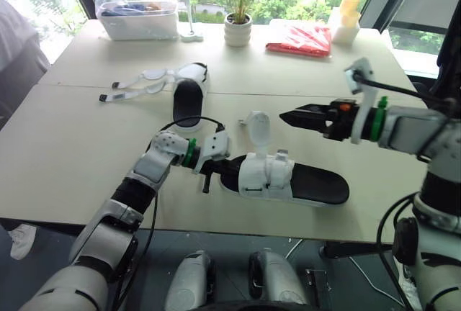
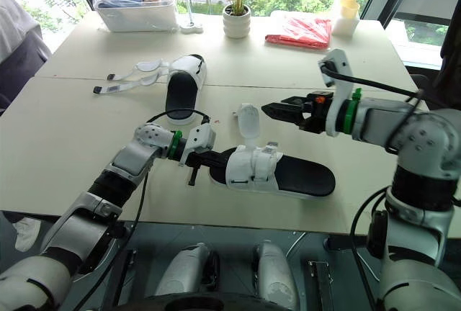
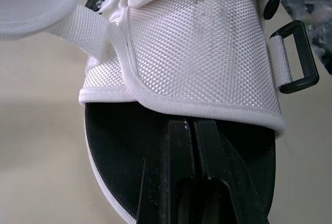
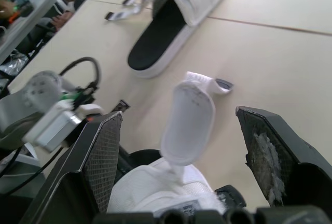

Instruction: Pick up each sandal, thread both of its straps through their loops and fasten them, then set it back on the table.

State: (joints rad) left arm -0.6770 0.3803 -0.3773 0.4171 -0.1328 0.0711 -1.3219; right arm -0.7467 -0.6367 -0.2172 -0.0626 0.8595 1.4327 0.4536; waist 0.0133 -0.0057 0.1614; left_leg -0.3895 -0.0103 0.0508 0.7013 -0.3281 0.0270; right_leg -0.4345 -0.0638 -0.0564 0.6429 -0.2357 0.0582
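Observation:
The near sandal (image 1: 317,181), black footbed with a white upper, lies on the table (image 1: 72,152) near the front edge. One of its strap flaps (image 1: 258,128) stands up, unfastened, and a black loop (image 3: 295,58) hangs free at the upper's side. My left gripper (image 1: 220,167) is at the sandal's toe end, its fingers (image 3: 176,151) shut together over the footbed just under the upper. My right gripper (image 1: 288,117) hovers open just right of the raised flap, which shows between its fingers (image 4: 101,151). The far sandal (image 1: 189,95) lies behind, its straps (image 1: 137,84) undone and trailing left.
Along the table's back edge stand a clear plastic bin (image 1: 140,19), a potted plant (image 1: 238,30), a red packet (image 1: 299,39) and a yellow-topped container (image 1: 346,19). A person (image 1: 18,59) is at the table's left side.

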